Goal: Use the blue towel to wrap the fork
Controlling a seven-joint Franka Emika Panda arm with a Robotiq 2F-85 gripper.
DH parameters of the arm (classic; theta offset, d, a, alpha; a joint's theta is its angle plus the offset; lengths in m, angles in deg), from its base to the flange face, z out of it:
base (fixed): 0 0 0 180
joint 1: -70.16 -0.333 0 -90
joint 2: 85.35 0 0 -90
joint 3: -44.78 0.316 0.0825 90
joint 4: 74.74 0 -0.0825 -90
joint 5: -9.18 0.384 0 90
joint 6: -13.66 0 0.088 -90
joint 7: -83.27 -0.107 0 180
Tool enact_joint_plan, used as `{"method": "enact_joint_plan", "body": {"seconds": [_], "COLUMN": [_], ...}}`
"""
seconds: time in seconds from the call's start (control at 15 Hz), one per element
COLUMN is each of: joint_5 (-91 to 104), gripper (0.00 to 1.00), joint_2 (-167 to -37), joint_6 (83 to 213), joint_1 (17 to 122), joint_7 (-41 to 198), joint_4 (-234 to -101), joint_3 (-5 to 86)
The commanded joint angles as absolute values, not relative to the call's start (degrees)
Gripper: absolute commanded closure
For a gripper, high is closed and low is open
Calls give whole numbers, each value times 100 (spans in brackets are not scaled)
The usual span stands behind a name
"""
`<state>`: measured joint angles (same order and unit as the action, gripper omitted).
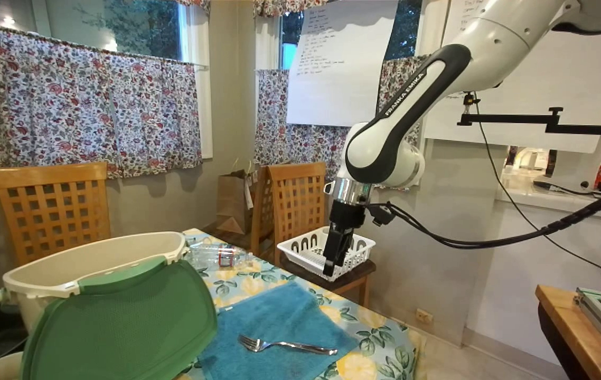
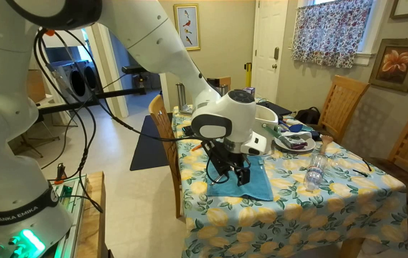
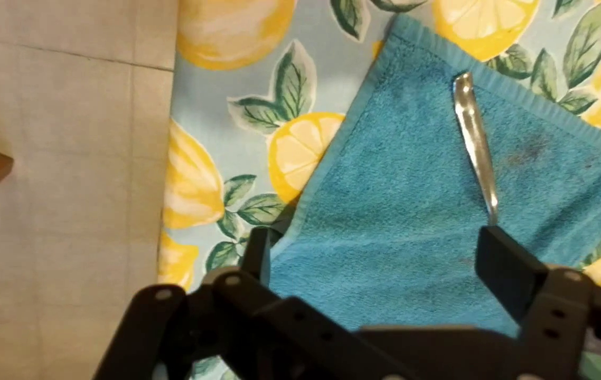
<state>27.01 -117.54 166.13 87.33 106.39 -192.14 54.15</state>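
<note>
The blue towel (image 1: 274, 311) lies spread flat on the lemon-patterned tablecloth, near the table's edge. On top of it rests the silver fork (image 1: 292, 346), uncovered, its tines toward the green panel. In the wrist view the fork's handle (image 3: 473, 134) shows on the towel (image 3: 385, 174), while its tine end is hidden behind the right-hand finger. My gripper (image 3: 377, 248) hangs above the towel with its fingers wide apart and nothing between them. An exterior view has the gripper (image 2: 240, 177) over the towel (image 2: 261, 186), hiding part of it.
A cream bin (image 1: 105, 253) with a green rounded panel (image 1: 137, 316) stands beside the towel. Farther along are a clear plastic bottle (image 2: 314, 173) and a loaded white plate (image 2: 306, 147). A white basket (image 1: 300, 257) sits on a chair past the table edge.
</note>
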Motion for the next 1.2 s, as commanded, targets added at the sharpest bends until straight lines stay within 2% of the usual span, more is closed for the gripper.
{"method": "enact_joint_plan", "body": {"seconds": [0.0, 0.47, 1.13], "joint_5": [2382, 1980, 2008], "gripper": [0, 0, 0], "joint_2": [-11932, -12572, -13660], "joint_6": [16570, 16655, 16905], "joint_1": [8268, 7794, 7566], "joint_7": [9642, 8397, 7336], "joint_4": [-18945, -18079, -16856], "joint_3": [4790, 4120, 3972]}}
